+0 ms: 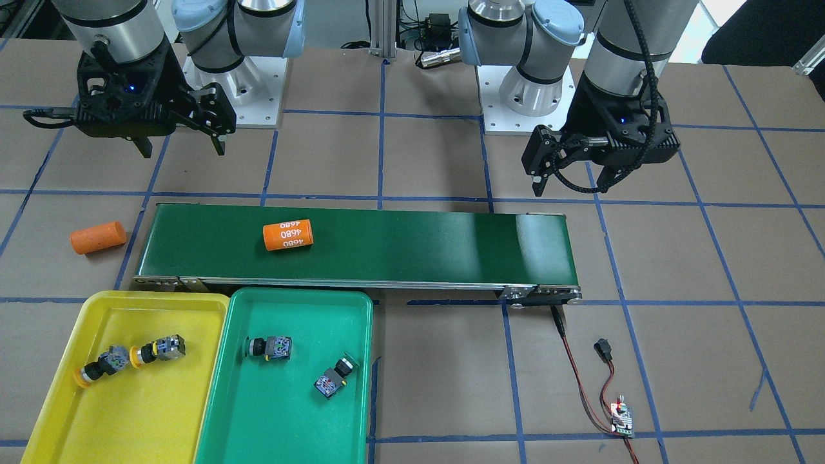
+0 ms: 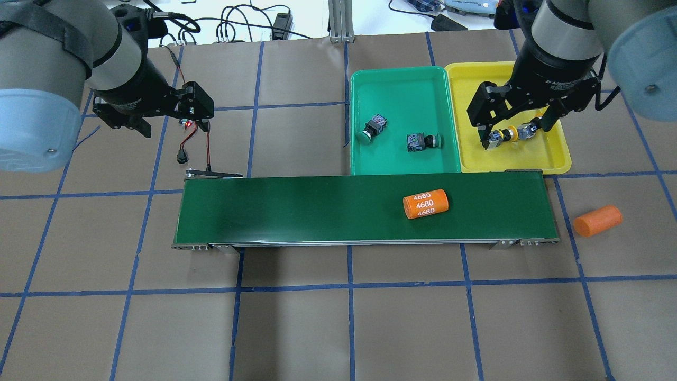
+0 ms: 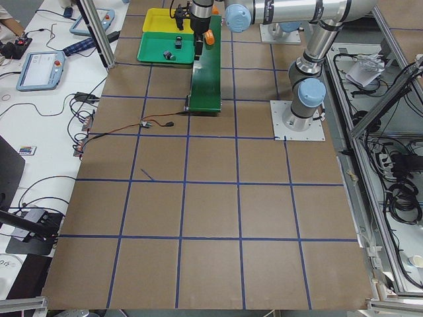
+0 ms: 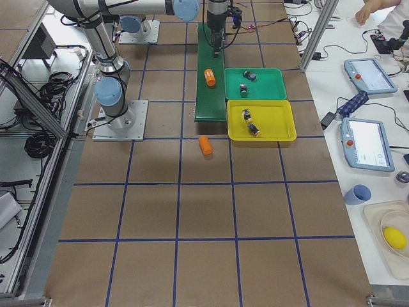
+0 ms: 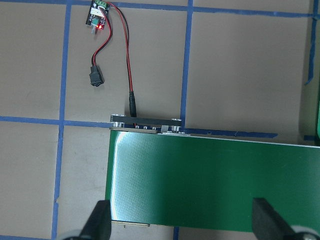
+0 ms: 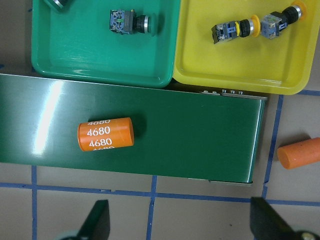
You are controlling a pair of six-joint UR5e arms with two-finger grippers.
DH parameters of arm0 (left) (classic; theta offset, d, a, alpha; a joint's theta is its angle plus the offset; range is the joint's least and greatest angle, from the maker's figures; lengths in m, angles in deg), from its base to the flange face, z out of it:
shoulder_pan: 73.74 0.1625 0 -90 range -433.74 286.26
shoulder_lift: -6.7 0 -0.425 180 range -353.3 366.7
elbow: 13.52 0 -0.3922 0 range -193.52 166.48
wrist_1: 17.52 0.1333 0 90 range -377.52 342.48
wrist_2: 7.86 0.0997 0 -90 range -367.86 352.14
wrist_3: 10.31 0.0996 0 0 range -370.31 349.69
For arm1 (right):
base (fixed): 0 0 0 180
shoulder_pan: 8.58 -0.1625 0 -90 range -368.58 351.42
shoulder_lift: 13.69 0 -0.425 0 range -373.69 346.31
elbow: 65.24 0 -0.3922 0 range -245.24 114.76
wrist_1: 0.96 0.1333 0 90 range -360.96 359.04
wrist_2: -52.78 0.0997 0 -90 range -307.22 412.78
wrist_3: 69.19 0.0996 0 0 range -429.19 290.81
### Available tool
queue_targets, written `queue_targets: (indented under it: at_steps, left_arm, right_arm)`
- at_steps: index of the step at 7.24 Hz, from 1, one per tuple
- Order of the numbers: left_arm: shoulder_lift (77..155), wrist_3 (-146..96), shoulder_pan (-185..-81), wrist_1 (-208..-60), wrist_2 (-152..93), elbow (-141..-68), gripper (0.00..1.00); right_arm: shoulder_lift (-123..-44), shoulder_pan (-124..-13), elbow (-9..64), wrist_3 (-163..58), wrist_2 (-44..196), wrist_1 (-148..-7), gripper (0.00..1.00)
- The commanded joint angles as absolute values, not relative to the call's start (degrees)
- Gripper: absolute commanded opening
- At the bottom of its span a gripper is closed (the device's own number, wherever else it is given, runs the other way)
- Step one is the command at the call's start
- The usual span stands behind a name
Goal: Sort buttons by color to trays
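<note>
Two yellow-capped buttons (image 1: 97,368) (image 1: 158,350) lie on their sides in the yellow tray (image 1: 129,425). Two green-capped buttons (image 1: 271,347) (image 1: 334,379) lie in the green tray (image 1: 277,425). The right wrist view shows one green button (image 6: 127,22) and both yellow ones (image 6: 232,30) (image 6: 280,17). My right gripper (image 1: 182,149) is open and empty, raised above the belt, near the trays. My left gripper (image 1: 570,187) is open and empty, raised above the belt's other end. In the wrist views both pairs of fingers (image 5: 182,227) (image 6: 180,222) stand wide apart.
A long dark-green conveyor belt (image 1: 419,245) lies between me and the trays. An orange cylinder marked 4680 (image 1: 288,234) lies on it. Another orange cylinder (image 1: 98,237) lies on the table beside the belt's end. A small circuit board with wires (image 1: 622,419) lies near the other end.
</note>
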State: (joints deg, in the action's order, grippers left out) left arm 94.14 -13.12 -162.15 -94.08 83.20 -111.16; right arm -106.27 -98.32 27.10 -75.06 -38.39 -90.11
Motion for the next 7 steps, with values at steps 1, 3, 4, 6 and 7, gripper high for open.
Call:
queue_targets:
  at_steps: [1, 3, 4, 6, 7]
  left_arm:
    - [94.1, -13.1, -162.2, -94.1, 83.2, -111.3, 1.0]
    - [94.1, -13.1, -162.2, -94.1, 83.2, -111.2, 1.0]
    - [94.1, -13.1, -162.2, -94.1, 83.2, -111.2, 1.0]
    - [94.2, -13.1, -162.2, -94.7, 83.4, -110.7, 1.0]
    - [94.1, -13.2, -162.2, -95.5, 83.4, -110.7, 1.0]
  right_arm:
    - [-106.4, -98.4, 27.6, -75.3, -33.2, -90.1, 1.0]
    - [-106.2, -97.5, 27.5, -75.9, -34.2, -89.2, 1.0]
    - [-106.2, -97.5, 27.1, -75.5, -34.3, -88.2, 1.0]
    - [-106.5, -97.4, 27.0, -75.0, -34.3, -87.7, 1.0]
    - [-107.8, -97.9, 27.0, -75.0, -33.3, -88.1, 1.0]
